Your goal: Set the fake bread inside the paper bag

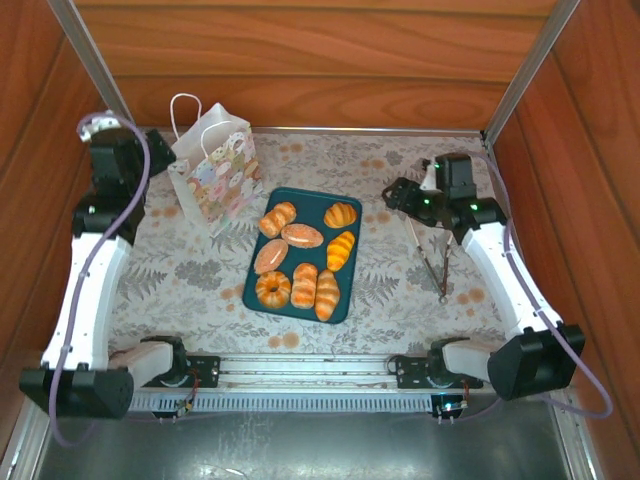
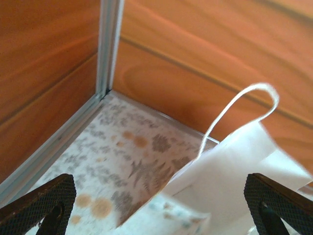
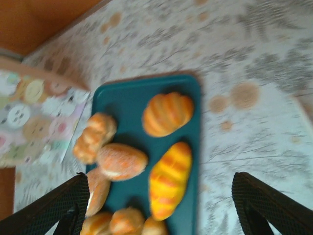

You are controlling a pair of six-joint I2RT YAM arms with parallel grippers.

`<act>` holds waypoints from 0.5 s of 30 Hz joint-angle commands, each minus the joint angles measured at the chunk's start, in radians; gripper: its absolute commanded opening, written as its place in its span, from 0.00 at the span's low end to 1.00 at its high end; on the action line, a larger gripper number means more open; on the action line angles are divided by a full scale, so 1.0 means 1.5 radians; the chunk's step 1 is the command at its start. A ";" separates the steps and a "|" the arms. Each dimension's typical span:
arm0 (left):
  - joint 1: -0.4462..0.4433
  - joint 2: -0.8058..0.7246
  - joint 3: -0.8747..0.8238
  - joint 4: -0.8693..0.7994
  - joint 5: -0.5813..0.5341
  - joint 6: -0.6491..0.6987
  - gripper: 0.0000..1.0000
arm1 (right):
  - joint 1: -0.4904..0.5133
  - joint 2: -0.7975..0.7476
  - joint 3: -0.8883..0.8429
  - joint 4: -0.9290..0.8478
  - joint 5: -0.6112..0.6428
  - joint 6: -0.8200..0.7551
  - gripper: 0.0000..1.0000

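currently the fake bread (image 1: pixel 302 236) fills the tray (image 1: pixel 310 204) beside the paper bag (image 1: pixel 215 175)

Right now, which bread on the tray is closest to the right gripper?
The ridged bun in the far right corner of the tray, just left of the right gripper; the other seven lie farther left or nearer the arm bases.

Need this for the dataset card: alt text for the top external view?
Eight fake bread pieces lie on a teal tray mid-table, with the paper bag standing upright at its far left. The left gripper is beside the bag, the right gripper hovers off the tray's far right corner, both empty.
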 commanded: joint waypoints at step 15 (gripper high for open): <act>0.074 0.369 0.434 -0.183 0.250 0.035 0.91 | 0.268 0.351 0.570 -0.125 -0.060 0.170 0.75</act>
